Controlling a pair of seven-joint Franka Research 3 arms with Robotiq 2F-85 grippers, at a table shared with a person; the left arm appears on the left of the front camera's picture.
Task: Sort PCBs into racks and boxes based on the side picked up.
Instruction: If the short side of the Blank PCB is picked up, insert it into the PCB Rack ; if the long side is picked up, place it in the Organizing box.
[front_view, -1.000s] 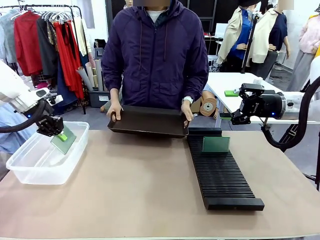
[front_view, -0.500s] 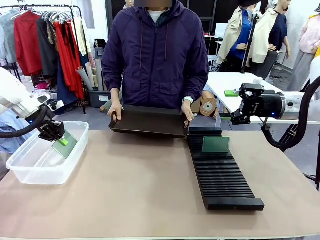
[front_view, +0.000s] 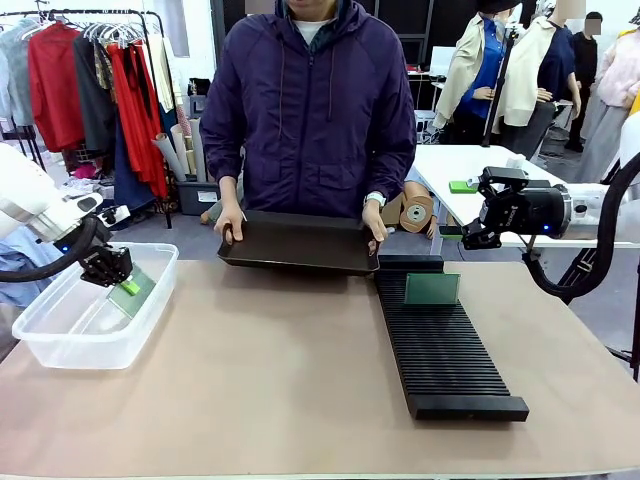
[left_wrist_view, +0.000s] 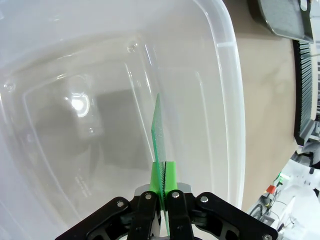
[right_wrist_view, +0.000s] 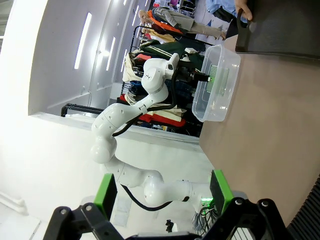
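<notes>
left gripper pinches a pcb edge-on inside the clear plastic tub; right gripper hangs spread wide beside the worktop.

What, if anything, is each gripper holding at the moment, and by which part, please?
The left gripper pinches a PCB by one edge, down inside the clear box. The right gripper is open and holds nothing.
</notes>
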